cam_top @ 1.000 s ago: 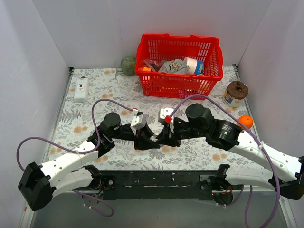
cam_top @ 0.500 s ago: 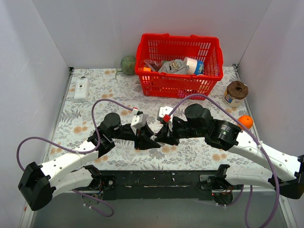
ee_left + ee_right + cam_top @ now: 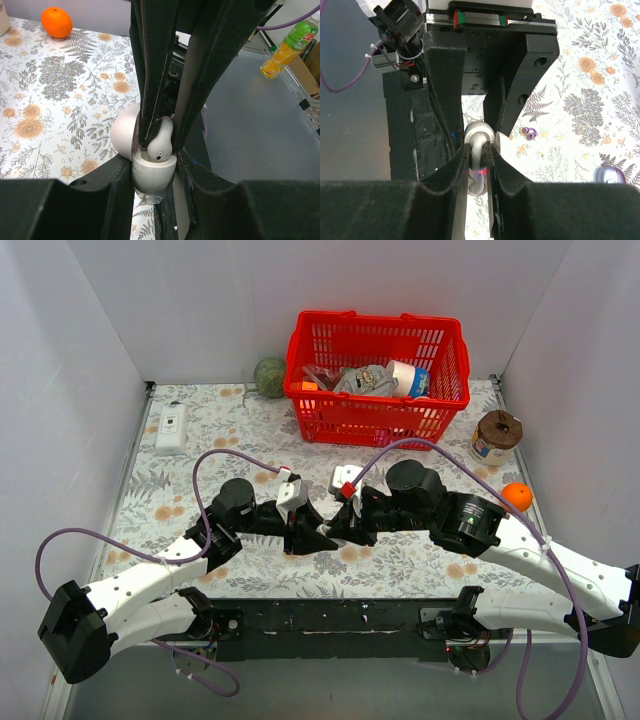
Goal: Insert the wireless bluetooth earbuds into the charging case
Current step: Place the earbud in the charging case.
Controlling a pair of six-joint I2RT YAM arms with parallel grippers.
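Note:
My left gripper [image 3: 303, 536] [image 3: 154, 176] is shut on a white hinged charging case [image 3: 154, 172] with its lid [image 3: 124, 134] open. My right gripper [image 3: 337, 530] [image 3: 478, 161] is shut on a white earbud [image 3: 478, 150] [image 3: 160, 144] and holds it tip-down in the case's socket. The case's rim shows behind it in the right wrist view [image 3: 480, 131]. Two tiny purplish buds [image 3: 527, 132] lie on the tablecloth beside the grippers. A lavender rounded case [image 3: 610, 176] lies at the right wrist view's lower right edge, partly cut off.
A red basket [image 3: 376, 370] full of items stands at the back. A green ball [image 3: 269, 376], a white power strip, a brown-lidded jar [image 3: 496, 436] and an orange [image 3: 516, 495] [image 3: 56, 21] sit round the edges. The black base rail [image 3: 340, 618] is near.
The right arm has edged slightly left toward the left gripper, keeping the earbud at the case. The left arm has barely moved.

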